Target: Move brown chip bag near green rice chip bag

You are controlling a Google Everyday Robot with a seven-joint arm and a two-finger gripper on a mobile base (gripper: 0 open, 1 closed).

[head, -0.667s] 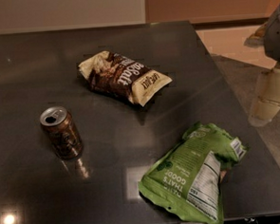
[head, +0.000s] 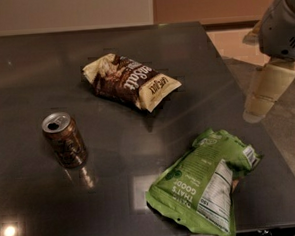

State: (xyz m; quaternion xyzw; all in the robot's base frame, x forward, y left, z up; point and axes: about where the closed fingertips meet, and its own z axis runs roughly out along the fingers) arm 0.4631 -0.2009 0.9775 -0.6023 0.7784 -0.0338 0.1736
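The brown chip bag (head: pixel 130 81) lies flat on the dark table (head: pixel 29 62), a little behind its middle, with a dark brown centre, cream ends and white script. The green rice chip bag (head: pixel 206 184) lies at the front right corner, its white nutrition label facing up and its lower edge hanging over the table's front edge. My gripper (head: pixel 267 90), cream-coloured under a grey wrist, hangs off the table's right edge. It is to the right of the brown bag, above the green bag in the picture, and touches neither.
A brown soda can (head: pixel 64 139) stands upright on the left of the table, in front of the brown bag. The table's right edge runs just left of the gripper, with floor beyond it. A wall stands behind the table.
My gripper has shifted slightly left, toward the table's right edge. The bags and the can have not moved.
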